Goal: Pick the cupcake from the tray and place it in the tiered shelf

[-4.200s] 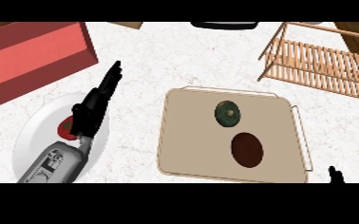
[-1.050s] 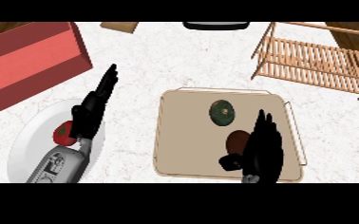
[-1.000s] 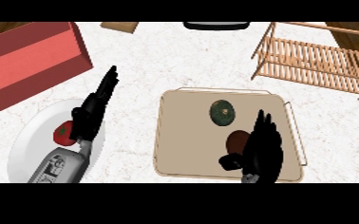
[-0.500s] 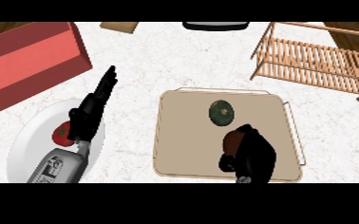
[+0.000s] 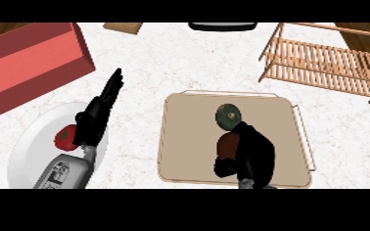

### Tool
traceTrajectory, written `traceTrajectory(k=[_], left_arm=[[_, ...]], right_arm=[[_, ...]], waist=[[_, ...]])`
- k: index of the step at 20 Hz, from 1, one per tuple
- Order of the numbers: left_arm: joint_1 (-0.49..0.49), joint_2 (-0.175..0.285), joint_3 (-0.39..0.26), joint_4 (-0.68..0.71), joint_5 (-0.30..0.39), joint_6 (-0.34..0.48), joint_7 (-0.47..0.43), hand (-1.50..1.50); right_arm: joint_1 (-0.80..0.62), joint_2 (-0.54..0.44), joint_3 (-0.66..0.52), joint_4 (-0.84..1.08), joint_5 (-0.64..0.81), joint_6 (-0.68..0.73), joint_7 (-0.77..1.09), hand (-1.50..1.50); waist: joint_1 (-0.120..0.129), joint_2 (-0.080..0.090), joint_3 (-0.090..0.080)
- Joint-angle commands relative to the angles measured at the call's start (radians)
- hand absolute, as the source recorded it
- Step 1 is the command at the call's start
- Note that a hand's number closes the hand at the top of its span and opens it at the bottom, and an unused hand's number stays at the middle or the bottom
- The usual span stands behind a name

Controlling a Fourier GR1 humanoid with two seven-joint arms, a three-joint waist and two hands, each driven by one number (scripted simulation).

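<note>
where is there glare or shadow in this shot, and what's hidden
Head view: even light, no glare on the white counter and no clear cast shadow round the tray; same view, the right hand hides most of the brown cupcake; the wooden shelf runs off the right edge.

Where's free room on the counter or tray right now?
Bare counter runs between the red box and the tiered shelf, above the tray. The tray's left side is free too. Crowded: the tray's middle, where the right hand curls on the cupcake beside a green round item. Also the white plate under the left hand.
</note>
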Motion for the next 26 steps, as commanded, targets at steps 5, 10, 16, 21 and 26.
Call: traceTrajectory(k=[5, 10, 16, 21, 26], left_arm=[[0.000, -0.032, 0.008, 0.035, -0.039, -0.003, -0.019, 0.00], [-0.025, -0.017, 0.034, 0.032, -0.007, -0.027, 0.008, 0.00], [0.015, -0.013, 0.046, 0.031, -0.024, -0.047, -0.035, 0.00], [-0.004, -0.035, 0.033, -0.021, -0.048, -0.018, 0.041, 0.00], [0.025, -0.025, 0.050, -0.028, -0.053, -0.030, 0.025, 0.00]], right_arm=[[-0.137, 0.012, 0.053, 0.005, -0.146, 0.014, -0.121, 1.50], [-0.098, 0.012, 0.024, -0.173, -0.153, -0.181, -0.191, 1.50], [-0.230, 0.012, 0.026, -0.431, -0.041, 0.004, 0.048, 1.50], [-0.321, 0.012, -0.059, -0.527, 0.098, 0.171, 0.134, 1.50], [-0.388, -0.006, -0.182, -0.616, 0.145, 0.276, 0.114, 1.50]], waist=[[0.001, 0.001, 0.001], [-0.011, 0.000, 0.001], [-0.007, -0.002, 0.000], [-0.011, -0.004, -0.001], [-0.007, -0.003, 0.000]])
